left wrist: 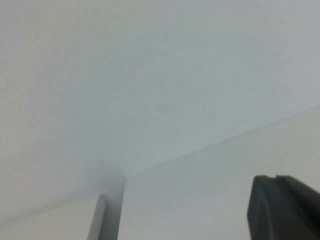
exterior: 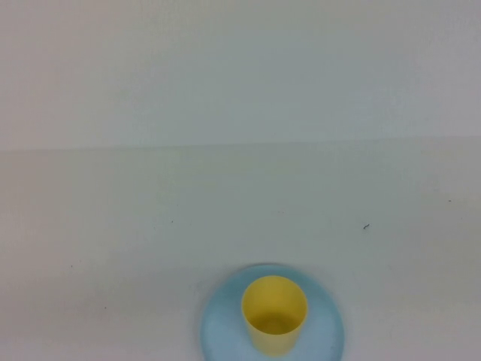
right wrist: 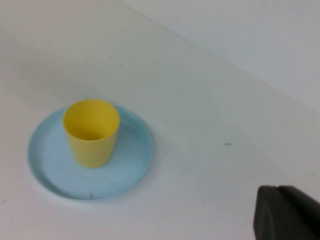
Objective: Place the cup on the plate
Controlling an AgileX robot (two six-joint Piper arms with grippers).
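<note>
**Cup standing on the plate, both claws shut and clear**

Where the white desk [exterior: 113,248] meets the pale wall, a faint line runs across the high view, and the desk fills everything below it. At its near edge, a little right of centre, lies the light blue plate [exterior: 323,331], round with a shallow raised rim. The yellow cup [exterior: 274,314] stands upright on the plate, mouth up and nothing in it, roughly at the plate's middle.

The right claw [right wrist: 286,212] shows only as a dark tip in its own wrist view, well apart from the plate and cup, fingers closed together and holding nothing. The left claw [left wrist: 284,207] is likewise a dark tip, closed and holding nothing, facing bare wall and desk. A tiny dark speck [exterior: 366,226] marks the desk to the right.
</note>
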